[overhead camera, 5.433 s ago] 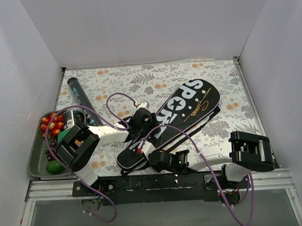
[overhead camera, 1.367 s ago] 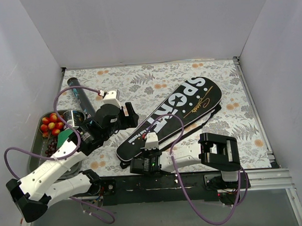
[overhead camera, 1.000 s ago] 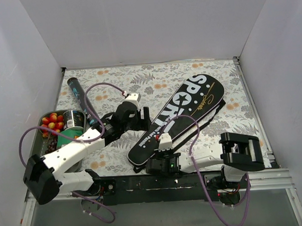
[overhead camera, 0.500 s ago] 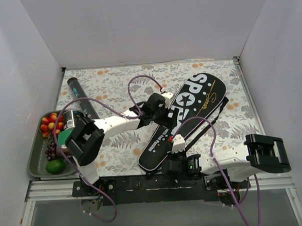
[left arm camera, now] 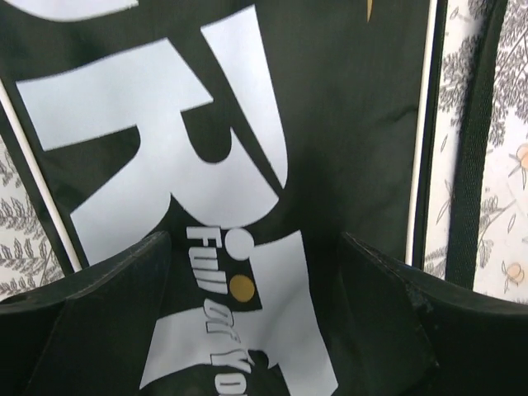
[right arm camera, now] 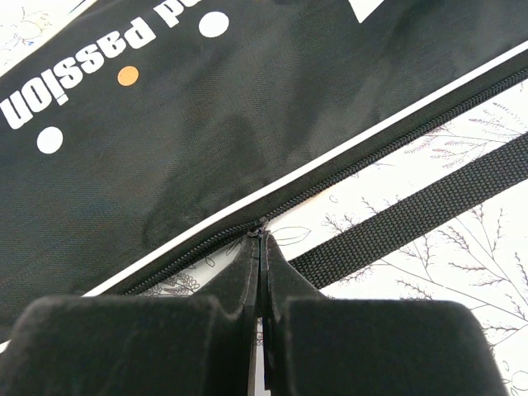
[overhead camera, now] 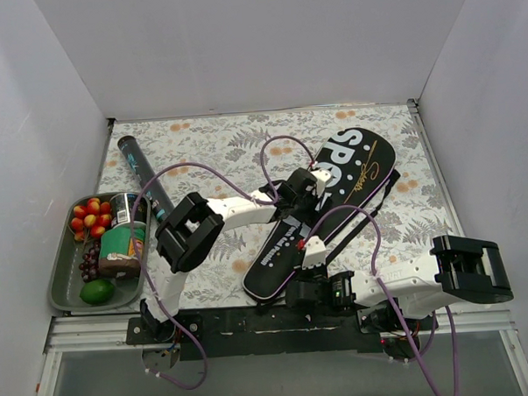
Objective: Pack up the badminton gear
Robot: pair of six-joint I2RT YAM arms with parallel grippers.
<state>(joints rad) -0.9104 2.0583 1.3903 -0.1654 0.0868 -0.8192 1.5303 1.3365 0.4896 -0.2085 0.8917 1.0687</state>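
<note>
Floral tablecloth (overhead camera: pixel 209 139); racket bag (overhead camera: pixel 354 159) beneath spread left hand (left arm camera: pixel 252 256), zipper (right arm camera: pixel 355 165) at right hand (right arm camera: pixel 258 241)

- Left side: rises from the base at the near edge, folds sharply at the elbow, then reaches right and forward along a white forearm.
- Ends in the left gripper (overhead camera: pixel 298 212) (left arm camera: pixel 252 247), turned downward, with fingers (left arm camera: pixel 124 280) held wide apart.
- Right side: carries the shoulder block out to the far right, then runs low along the near edge, reaching left.
- Ends in the right gripper (overhead camera: pixel 294 293) (right arm camera: pixel 260 239), with fingertips pressed flat together and no gap showing.
</note>
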